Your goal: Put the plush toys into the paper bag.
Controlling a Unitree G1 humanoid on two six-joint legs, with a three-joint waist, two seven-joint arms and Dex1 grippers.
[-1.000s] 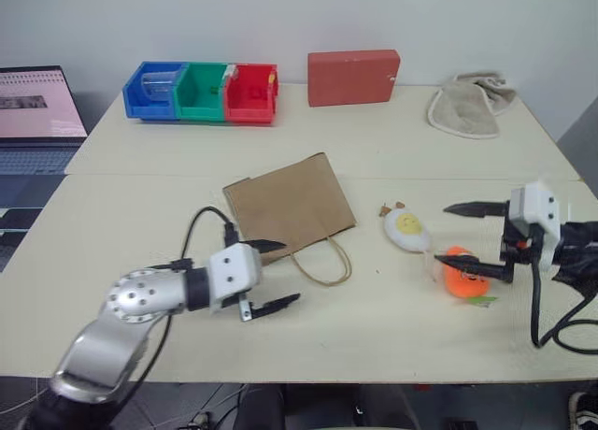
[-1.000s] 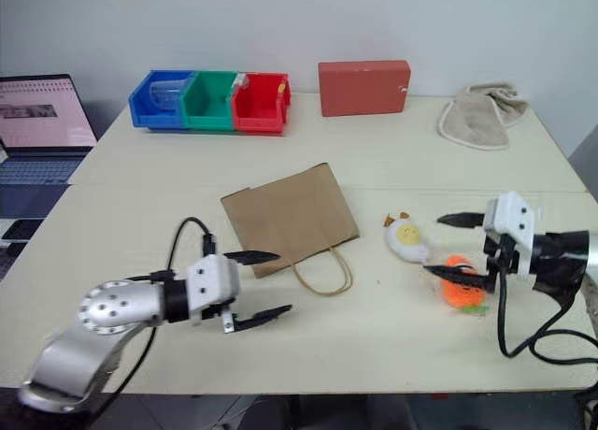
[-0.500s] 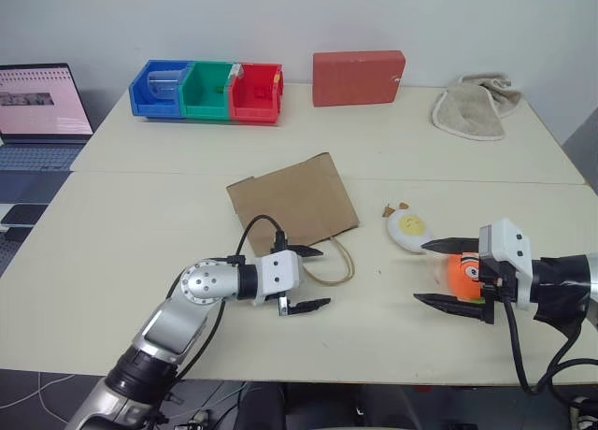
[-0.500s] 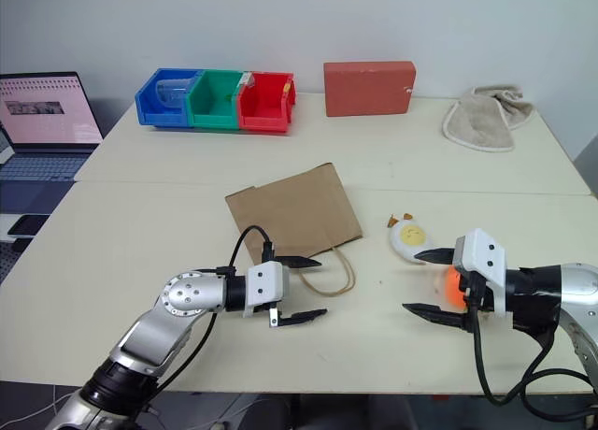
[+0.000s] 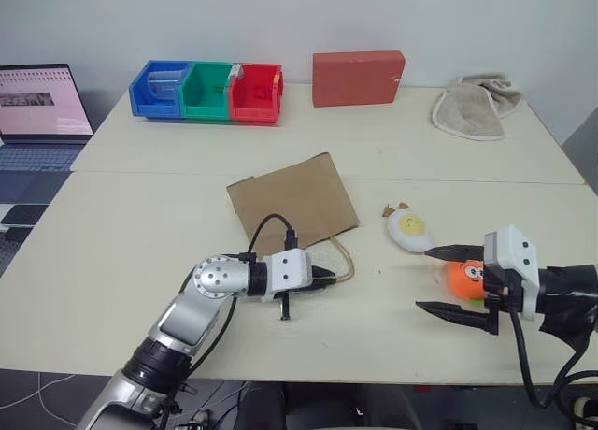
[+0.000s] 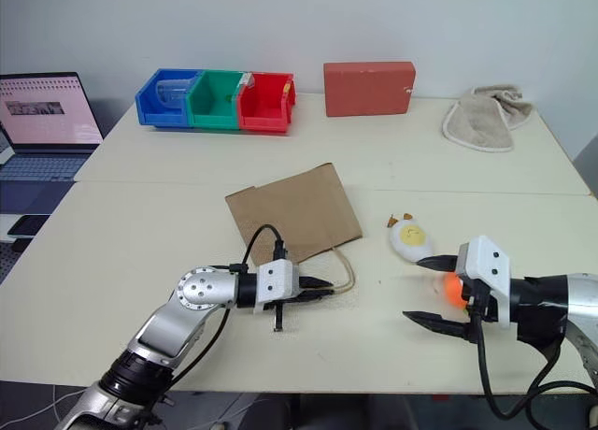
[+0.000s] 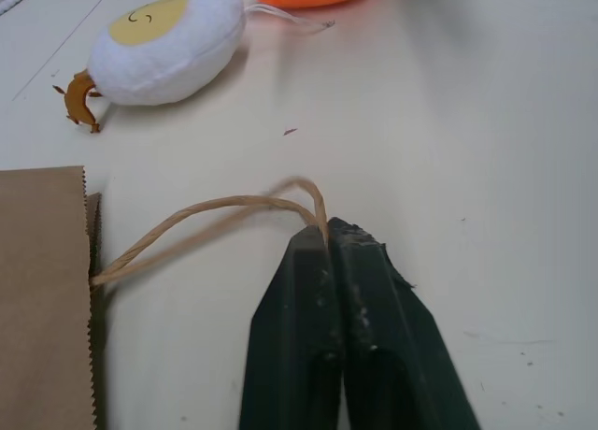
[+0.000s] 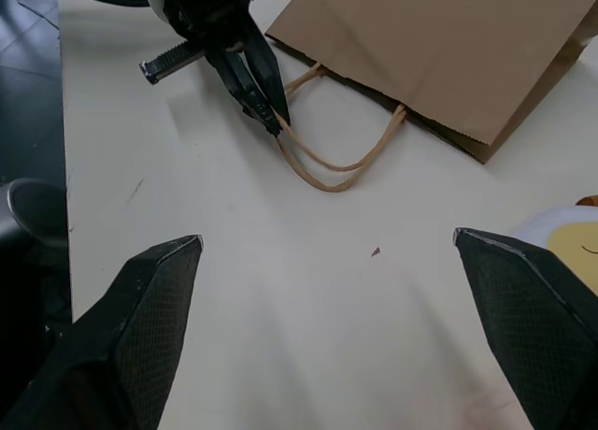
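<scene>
Flat on the cream table, near the middle: the paper bag, mouth and loop handle turned toward five o'clock. At the handle's near end, the left gripper, fingers pressed together and pinching the twisted-paper loop, as seen up close from the left wrist, where the handle runs right into the closed black tips. To the bag's three o'clock, well apart from it, the white plush toy with the yellow face, lying on its side. Just past that toy at about five o'clock, the orange plush toy, lying on the table beneath the raised right gripper, jaws wide apart and clamped on nothing. At the table's far edge, around twelve o'clock, a red box; toward eleven, blue, green and red bins; toward one, a beige towel. Off the table at nine o'clock, a laptop with a lit screen.
</scene>
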